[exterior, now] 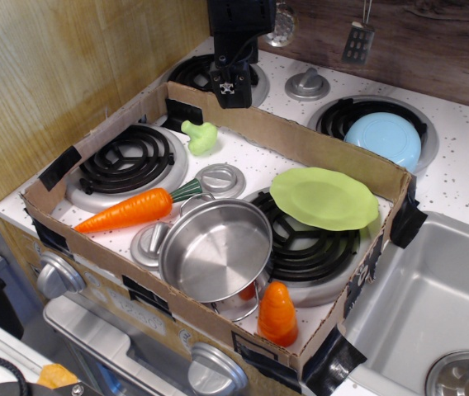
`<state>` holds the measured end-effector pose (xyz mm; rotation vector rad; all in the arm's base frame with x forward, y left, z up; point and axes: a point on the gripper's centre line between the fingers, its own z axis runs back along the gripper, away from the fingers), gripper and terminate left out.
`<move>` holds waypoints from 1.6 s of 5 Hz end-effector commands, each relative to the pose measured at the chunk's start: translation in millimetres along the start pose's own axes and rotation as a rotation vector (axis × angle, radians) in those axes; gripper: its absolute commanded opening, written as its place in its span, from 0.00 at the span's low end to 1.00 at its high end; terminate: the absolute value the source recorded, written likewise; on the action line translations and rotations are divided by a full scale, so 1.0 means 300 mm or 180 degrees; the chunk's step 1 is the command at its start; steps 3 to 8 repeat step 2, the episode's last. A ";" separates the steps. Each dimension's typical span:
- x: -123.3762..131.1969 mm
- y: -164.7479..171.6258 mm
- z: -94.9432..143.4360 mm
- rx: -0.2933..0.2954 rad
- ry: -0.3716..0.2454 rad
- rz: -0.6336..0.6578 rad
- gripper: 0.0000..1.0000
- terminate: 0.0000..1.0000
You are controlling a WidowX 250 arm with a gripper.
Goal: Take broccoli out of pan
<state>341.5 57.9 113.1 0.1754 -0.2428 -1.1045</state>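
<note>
Surface (243, 153): white toy stovetop ringed by a low cardboard wall.
Pan (216, 250): tilted at the front, on the edge of the front-right coil, nothing in it.
Plate (324, 198): lime green, on that same coil behind the pan.
Carrot (127, 211): lying left of the pan.
Gripper (229, 86): raised above the back cardboard wall; whether the jaws are parted or closed cannot be told.
Broccoli (201, 136): on the white surface by the front-left coil, well apart from the pan.

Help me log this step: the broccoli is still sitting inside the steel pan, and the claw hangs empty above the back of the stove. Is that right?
Not quite. The observation.image view shows the broccoli lying on the white stove top beside the front-left burner, apart from the pan, which looks empty inside. The rest stands: the claw hangs above the back of the stove with nothing in it.
</note>
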 end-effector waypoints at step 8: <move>0.002 0.066 0.076 0.0167 -0.0043 0.0005 1.00 1.00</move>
